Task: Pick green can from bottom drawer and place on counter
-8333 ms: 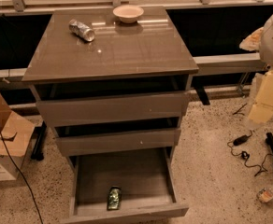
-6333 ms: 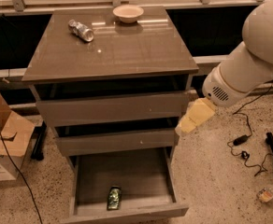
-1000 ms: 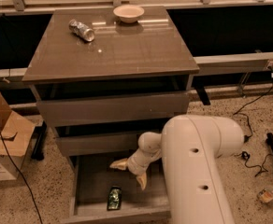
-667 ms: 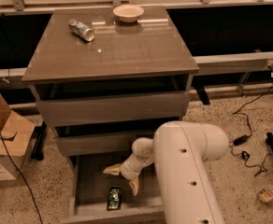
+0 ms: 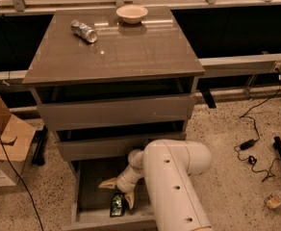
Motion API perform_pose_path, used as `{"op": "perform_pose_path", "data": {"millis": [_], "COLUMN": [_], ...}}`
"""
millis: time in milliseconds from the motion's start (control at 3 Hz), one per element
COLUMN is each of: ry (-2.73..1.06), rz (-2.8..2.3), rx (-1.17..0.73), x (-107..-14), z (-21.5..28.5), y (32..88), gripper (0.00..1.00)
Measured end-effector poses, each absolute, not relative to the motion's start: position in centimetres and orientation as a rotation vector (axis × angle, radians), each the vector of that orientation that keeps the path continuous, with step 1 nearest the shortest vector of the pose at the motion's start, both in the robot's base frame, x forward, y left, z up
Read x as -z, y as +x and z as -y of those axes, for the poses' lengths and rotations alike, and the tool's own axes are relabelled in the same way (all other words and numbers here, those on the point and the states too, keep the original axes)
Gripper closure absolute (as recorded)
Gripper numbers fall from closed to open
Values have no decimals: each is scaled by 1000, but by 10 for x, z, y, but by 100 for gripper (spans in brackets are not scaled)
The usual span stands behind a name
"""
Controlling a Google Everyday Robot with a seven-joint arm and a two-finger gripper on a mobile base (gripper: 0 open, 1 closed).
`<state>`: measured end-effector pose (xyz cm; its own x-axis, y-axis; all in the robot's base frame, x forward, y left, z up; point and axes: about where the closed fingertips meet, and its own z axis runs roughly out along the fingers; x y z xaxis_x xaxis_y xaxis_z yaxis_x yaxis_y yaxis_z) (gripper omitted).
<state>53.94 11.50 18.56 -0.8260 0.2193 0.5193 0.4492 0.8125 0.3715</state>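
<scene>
The green can [image 5: 116, 204] lies on its side on the floor of the open bottom drawer [image 5: 86, 186], near the front. My gripper [image 5: 118, 191] reaches down into the drawer on the white arm [image 5: 174, 177] and hangs just above the can. Its two cream fingers [image 5: 108, 183] are spread apart, one to the left of the can and one at its right side. The glossy grey-brown counter [image 5: 131, 47] tops the cabinet above.
A silver-grey can [image 5: 83, 31] lies on the counter's back left and a pale bowl [image 5: 132, 14] stands at its back. Two upper drawers stand slightly open. A cardboard box [image 5: 6, 146] sits on the floor at left, black cables [image 5: 251, 146] at right.
The arm swung in from the right, dropped into the bottom drawer and moved left toward the can. The gripper now sits lower, right over the can. The can has not moved.
</scene>
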Motion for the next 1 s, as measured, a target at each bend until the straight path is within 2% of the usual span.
{"op": "perform_pose_path", "data": {"millis": [333, 667, 1000], "ry": [-534, -586, -610], "rz": [2456, 2415, 2392], "rx": [628, 590, 539], "x": [-154, -142, -132], "z": [-118, -112, -104], "y": [513, 498, 485], "gripper": [0, 19, 42]}}
